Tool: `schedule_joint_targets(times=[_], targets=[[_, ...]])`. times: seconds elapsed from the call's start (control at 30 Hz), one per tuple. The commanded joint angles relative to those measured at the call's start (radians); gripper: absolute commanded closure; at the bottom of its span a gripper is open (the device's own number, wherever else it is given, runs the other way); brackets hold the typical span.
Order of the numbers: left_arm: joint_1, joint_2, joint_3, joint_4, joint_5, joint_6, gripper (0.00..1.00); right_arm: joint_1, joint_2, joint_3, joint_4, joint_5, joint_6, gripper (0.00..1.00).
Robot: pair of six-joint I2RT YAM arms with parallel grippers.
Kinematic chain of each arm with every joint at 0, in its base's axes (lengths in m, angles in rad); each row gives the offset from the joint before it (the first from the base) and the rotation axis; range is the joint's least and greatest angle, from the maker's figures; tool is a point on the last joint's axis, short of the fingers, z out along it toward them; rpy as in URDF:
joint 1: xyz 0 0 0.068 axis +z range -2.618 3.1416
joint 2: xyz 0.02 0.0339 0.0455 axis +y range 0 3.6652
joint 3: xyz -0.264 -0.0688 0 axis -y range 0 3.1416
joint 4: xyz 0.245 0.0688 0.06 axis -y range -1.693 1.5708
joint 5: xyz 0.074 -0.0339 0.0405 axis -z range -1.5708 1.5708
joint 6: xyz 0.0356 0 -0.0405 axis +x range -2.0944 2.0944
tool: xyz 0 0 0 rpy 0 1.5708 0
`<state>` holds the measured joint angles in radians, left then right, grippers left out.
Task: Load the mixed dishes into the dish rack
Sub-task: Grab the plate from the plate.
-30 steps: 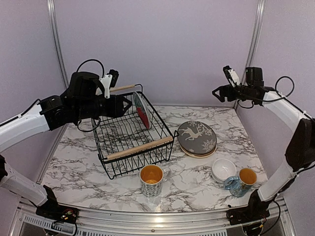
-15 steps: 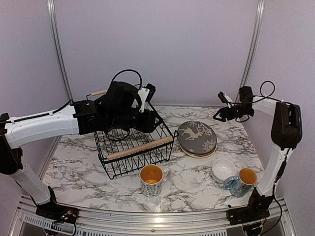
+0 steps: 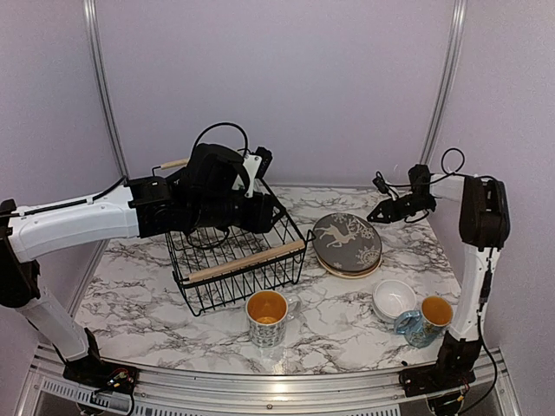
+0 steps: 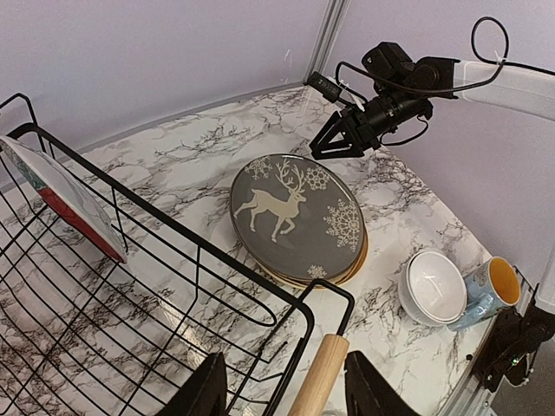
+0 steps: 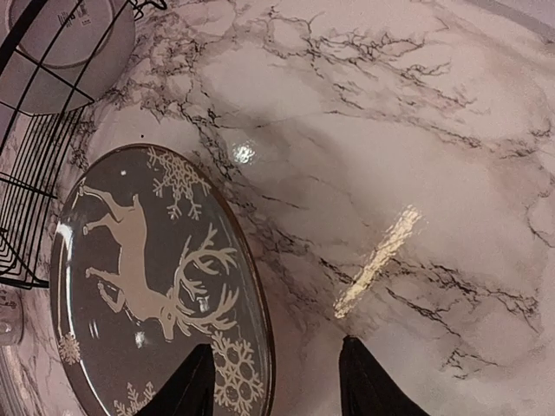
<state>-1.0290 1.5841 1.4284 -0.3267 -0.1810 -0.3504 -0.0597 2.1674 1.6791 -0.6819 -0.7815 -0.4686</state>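
Note:
The black wire dish rack [image 3: 247, 260] stands left of centre, and its wooden handle shows in the left wrist view [image 4: 316, 381]. The red plate [image 4: 65, 204] stands on edge inside it. My left gripper [image 3: 269, 212] is open and empty above the rack's right end [image 4: 286, 394]. The dark grey reindeer plate [image 3: 347, 241] lies on the small tan plate [image 4: 354, 260]. My right gripper [image 3: 375, 212] is open and empty, low over the table just beyond the reindeer plate's far right rim [image 5: 147, 286]. White bowls [image 3: 394, 298] and two mugs [image 3: 267, 316] [image 3: 423, 321] stand in front.
Pale lilac walls with metal posts close the back and sides. The right arm [image 3: 473, 208] reaches in from the right wall side. The marble table [image 3: 139, 286] has bare surface left of the rack and between the rack mug and the bowls.
My left arm swung right over the rack and now hides the red plate in the top view. My right gripper came down and left toward the reindeer plate.

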Motion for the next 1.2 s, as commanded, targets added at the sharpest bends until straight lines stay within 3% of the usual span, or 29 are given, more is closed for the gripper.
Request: schedule_joint_targets(times=[0.0,0.5,0.6,0.83,1.17], targets=[[-0.008,0.004,0.01,0.003,-0.002,-0.006,0.52,0.015,0.024,0.022,-0.06,-0.032,-0.03,0.55],[-0.017,0.035,0.037,-0.012,-0.005,-0.013,0.51,0.027,0.055,0.013,-0.124,-0.033,-0.077,0.66],[-0.021,0.034,0.035,-0.012,-0.012,-0.017,0.51,0.027,0.059,0.013,-0.129,-0.033,-0.076,0.71],[-0.031,0.057,0.039,-0.007,-0.021,-0.011,0.51,0.027,0.034,0.002,-0.131,-0.039,-0.077,0.93],[-0.037,0.072,0.043,0.013,-0.005,0.002,0.51,0.029,-0.121,-0.064,-0.084,0.003,-0.056,1.0]])
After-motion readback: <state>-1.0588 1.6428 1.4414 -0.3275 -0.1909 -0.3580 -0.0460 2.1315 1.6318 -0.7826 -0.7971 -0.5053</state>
